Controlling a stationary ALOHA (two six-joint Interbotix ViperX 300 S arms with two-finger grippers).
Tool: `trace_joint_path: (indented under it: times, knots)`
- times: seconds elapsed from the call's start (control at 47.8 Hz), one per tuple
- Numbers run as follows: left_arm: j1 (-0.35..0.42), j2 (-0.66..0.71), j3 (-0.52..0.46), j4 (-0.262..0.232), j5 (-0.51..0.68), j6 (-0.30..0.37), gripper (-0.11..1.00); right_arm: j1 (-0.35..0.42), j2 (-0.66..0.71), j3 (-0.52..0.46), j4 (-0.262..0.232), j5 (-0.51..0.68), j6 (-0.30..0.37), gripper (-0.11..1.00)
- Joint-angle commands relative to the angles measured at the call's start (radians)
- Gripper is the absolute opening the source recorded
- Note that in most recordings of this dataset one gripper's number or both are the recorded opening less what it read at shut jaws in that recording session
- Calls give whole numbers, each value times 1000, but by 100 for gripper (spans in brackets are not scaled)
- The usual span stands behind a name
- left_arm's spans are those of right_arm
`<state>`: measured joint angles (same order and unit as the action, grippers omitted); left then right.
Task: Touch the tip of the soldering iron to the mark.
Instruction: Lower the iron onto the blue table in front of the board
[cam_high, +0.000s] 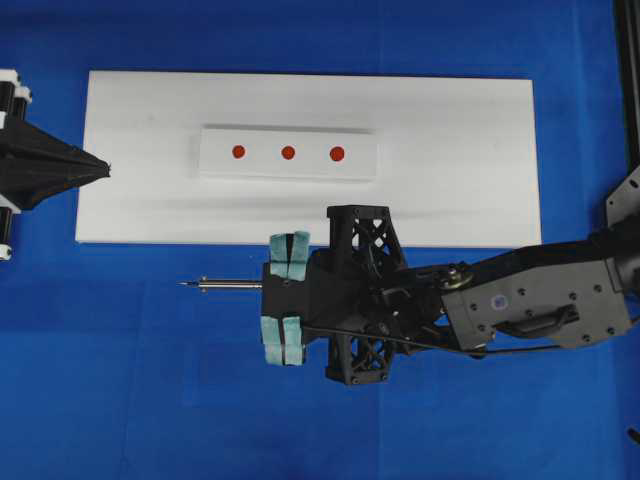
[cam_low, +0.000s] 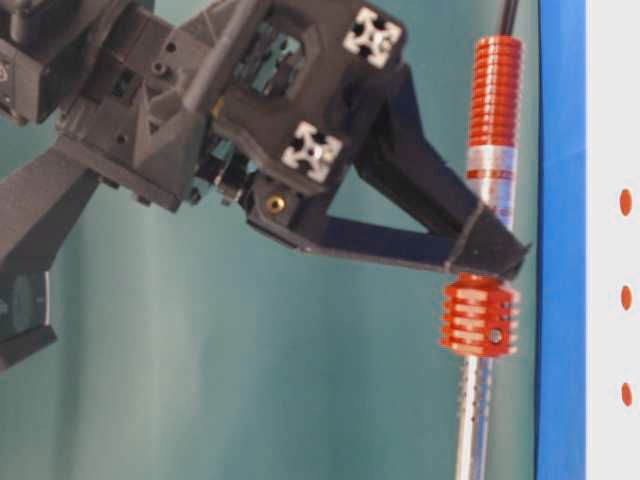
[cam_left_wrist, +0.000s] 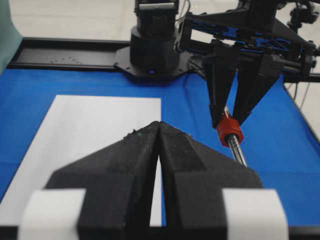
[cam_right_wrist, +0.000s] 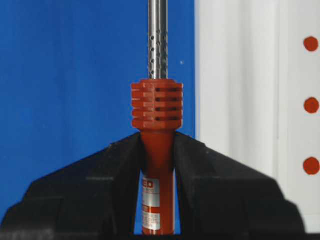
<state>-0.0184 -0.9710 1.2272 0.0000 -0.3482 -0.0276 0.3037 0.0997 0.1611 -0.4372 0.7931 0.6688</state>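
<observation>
we see the right gripper (cam_high: 284, 298) clamped on the iron (cam_high: 228, 285) by its red handle, shaft level over the blue cloth (cam_high: 120, 380), just off the board (cam_high: 460, 150). the mark (cam_high: 238, 152) (1 end of 3 dots) sits on the strip (cam_high: 289, 153) mid-board, apart from the tip. the left gripper (cam_high: 100, 167), jaws together and empty, rests at the board's edge.

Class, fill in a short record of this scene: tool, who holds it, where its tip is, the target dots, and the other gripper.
tool: red-orange-handled soldering iron with thin silver shaft
holder: right gripper, shut on the handle
tip: over the blue cloth, off the white board, pointing left in the overhead view
target: three round red dots in a row on a white strip; leftmost dot looks smallest
left gripper: shut, empty, at the board's left edge
</observation>
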Motion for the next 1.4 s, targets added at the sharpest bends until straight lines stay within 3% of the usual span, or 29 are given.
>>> trace_joint_path:
  times: [0.0,0.167,0.523,0.816,1.108,1.38]
  knots:
    - [-3,3,-12,2,-9,-2,0,-3,-6,-17,0,-8,5,6]
    - [-2,3,-12,2,-9,-2,0,-5,26,5,0,-48,8,6]
    - [-3,6,-11,2,-5,-2,0,-21,117,132,0,-314,78,6]
    - [-3,9,-11,2,-5,-2,0,-26,189,176,6,-518,84,6]
    - [-3,9,-11,2,-5,-2,0,-29,238,170,52,-555,84,6]
    - [-2,9,-11,2,-5,-2,0,-29,238,172,58,-552,81,6]
